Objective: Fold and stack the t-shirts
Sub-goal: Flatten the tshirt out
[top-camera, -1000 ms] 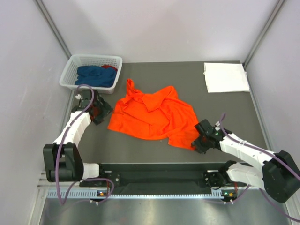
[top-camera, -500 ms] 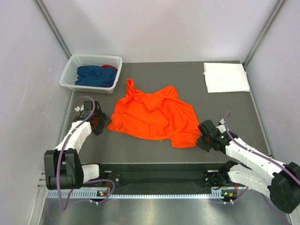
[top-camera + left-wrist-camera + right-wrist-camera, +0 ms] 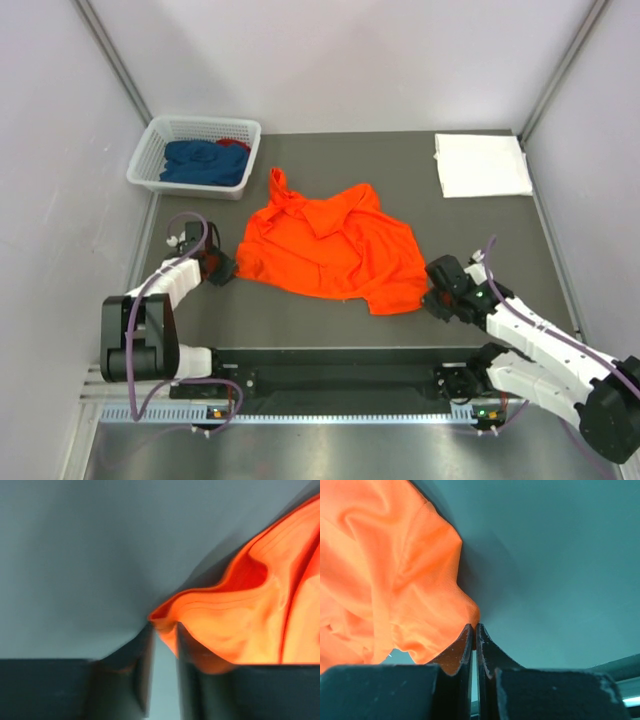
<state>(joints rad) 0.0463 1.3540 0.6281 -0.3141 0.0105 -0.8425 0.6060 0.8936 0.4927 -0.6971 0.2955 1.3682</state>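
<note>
A bright orange t-shirt (image 3: 325, 245) lies crumpled and spread in the middle of the dark table. My left gripper (image 3: 222, 268) is low at its left corner. In the left wrist view the orange t-shirt's (image 3: 250, 620) corner pokes between the fingers of the left gripper (image 3: 164, 630), which still stand a little apart. My right gripper (image 3: 432, 298) is at the shirt's near right corner. In the right wrist view the right gripper (image 3: 473, 627) is shut on a fold of the orange t-shirt (image 3: 385, 570). A white t-shirt (image 3: 482, 165) lies folded flat at the back right.
A white lattice basket (image 3: 205, 122) stands at the back left, holding a dark blue t-shirt (image 3: 200, 162) and a bit of a red t-shirt (image 3: 233, 146). Pale walls close in the table on the left, right and back.
My left gripper slid toward the near side along the shirt's left edge and narrowed around its corner. My right gripper closed on the near right corner and drew slightly right.
</note>
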